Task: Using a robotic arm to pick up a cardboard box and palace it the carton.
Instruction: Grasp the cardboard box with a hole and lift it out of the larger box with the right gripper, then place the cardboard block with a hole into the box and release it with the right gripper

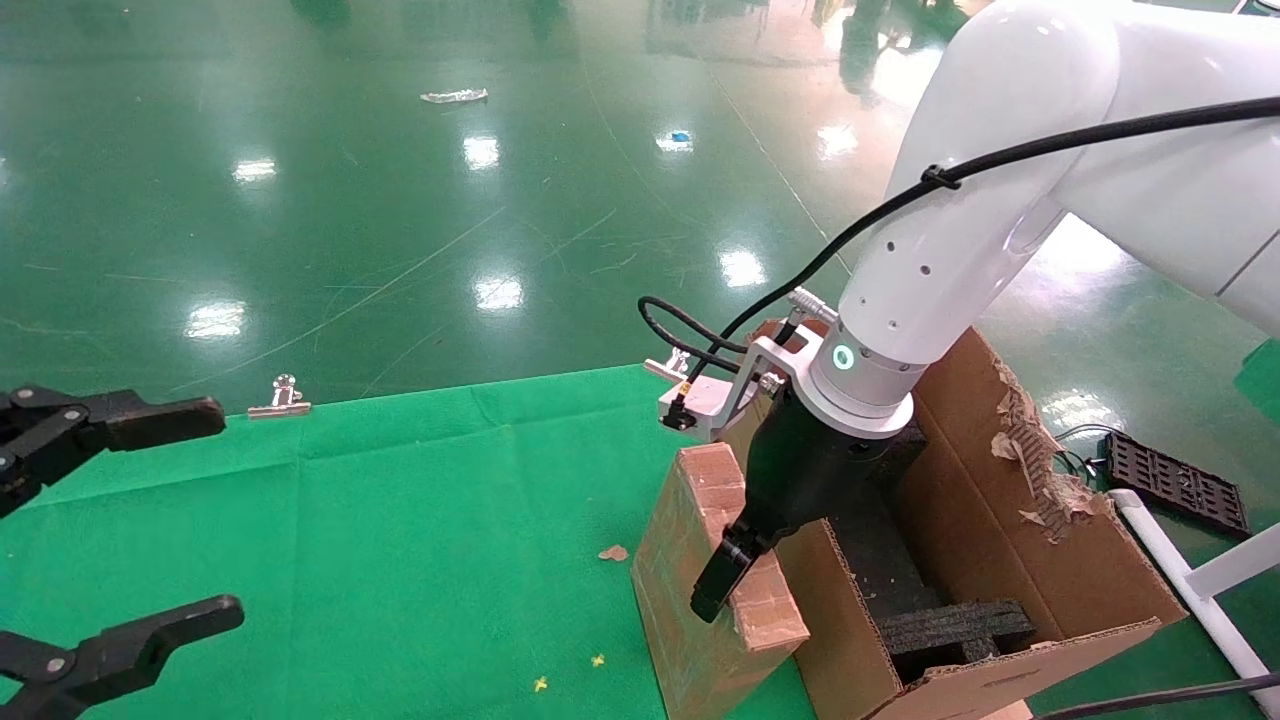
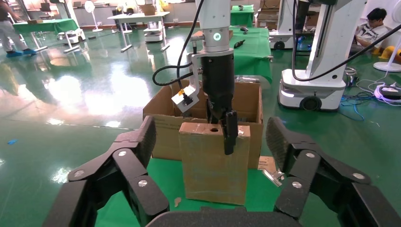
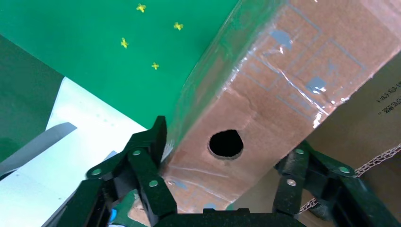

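Here I had the robotic arm (image 1: 960, 230) on the right reaching down from above, its white forearm angled steeply toward the tabletop (image 1: 400, 520) and the black gripper body pointing almost straight down. The right gripper (image 1: 745, 560) was closing on the cardboard box (image 1: 700, 560), one finger (image 1: 722, 580) at the box's broad side and the other hidden behind it from the head camera; the right wrist camera showed both fingers (image 3: 146, 161) at opposite faces of the taped top end, just beside the small round hole (image 3: 226, 143). The box stood upright on its narrow end on the green cloth, touching the outer wall of the carton (image 1: 1000, 560), not inside it. The carton sat at the right edge of the tabletop with its flaps open, one flap torn ragged (image 1: 1035, 460), and black foam inserts (image 1: 950, 625) visible within. My left gripper (image 1: 120, 520) hung idle at the left side of the tabletop, well apart from the box, its fingers (image 2: 137, 156) spread wide and holding nothing.
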`<action>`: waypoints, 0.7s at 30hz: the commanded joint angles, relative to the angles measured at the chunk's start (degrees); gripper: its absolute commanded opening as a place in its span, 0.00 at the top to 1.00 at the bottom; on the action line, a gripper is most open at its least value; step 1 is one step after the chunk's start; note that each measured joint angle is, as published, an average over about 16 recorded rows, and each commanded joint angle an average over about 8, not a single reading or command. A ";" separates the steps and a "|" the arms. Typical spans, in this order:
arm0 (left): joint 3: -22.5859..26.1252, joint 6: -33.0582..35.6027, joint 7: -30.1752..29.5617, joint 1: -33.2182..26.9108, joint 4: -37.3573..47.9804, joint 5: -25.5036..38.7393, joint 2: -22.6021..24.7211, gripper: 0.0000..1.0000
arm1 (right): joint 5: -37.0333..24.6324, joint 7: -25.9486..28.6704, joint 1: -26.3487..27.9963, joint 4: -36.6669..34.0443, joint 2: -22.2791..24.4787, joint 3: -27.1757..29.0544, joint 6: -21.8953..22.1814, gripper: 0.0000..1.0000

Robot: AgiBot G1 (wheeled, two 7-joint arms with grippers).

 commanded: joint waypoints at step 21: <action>0.08 -0.04 0.04 -0.02 0.00 -0.06 -0.03 1.00 | 1.02 -10.34 9.87 -1.60 9.80 7.17 6.55 1.00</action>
